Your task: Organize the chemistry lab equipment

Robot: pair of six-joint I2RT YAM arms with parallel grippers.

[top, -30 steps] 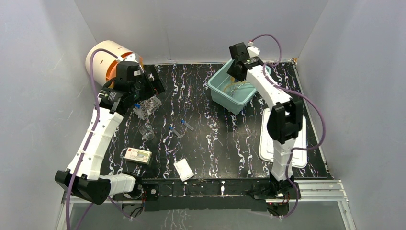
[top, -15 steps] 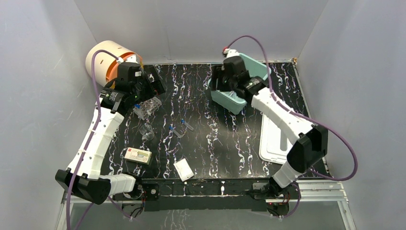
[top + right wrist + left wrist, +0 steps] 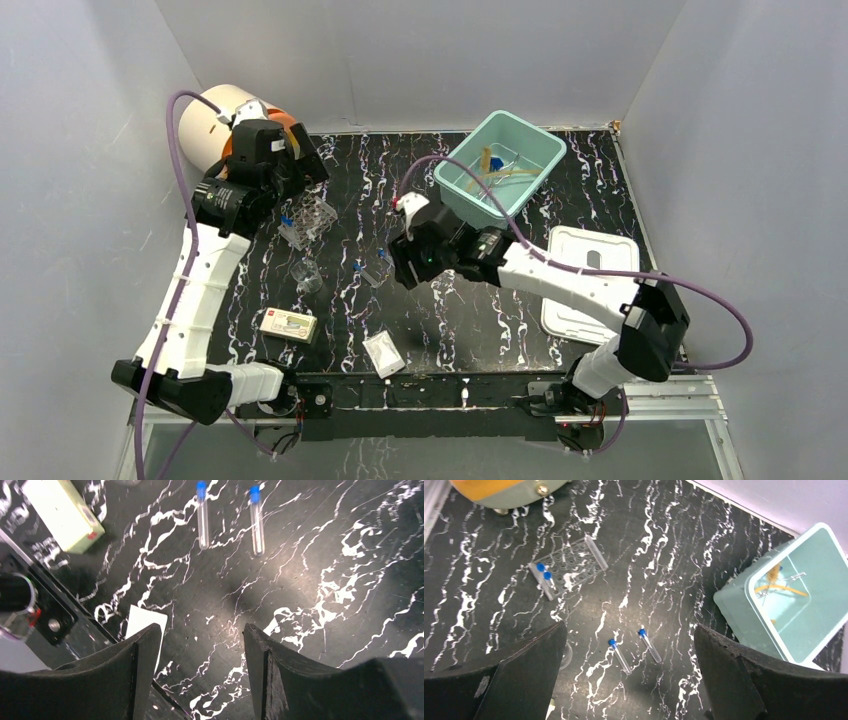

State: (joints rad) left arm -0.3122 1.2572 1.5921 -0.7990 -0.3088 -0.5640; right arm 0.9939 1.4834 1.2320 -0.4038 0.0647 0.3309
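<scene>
Packet (image 3: 384,352) lies at the desk's (image 3: 450,320) 6 o'clock edge. Right jaws, apart and empty, hang mid-desk beside two tubes (image 3: 202,515). Rack (image 3: 308,220) sits at 10 o'clock near the left jaws, wide apart, empty. Hose (image 3: 505,176) lies in the tub (image 3: 468,208) at 1 o'clock.

White-shelled arms (image 3: 200,290), black joints (image 3: 650,320), purple cables (image 3: 178,165); fingers (image 3: 310,680) seemingly matte black.
</scene>
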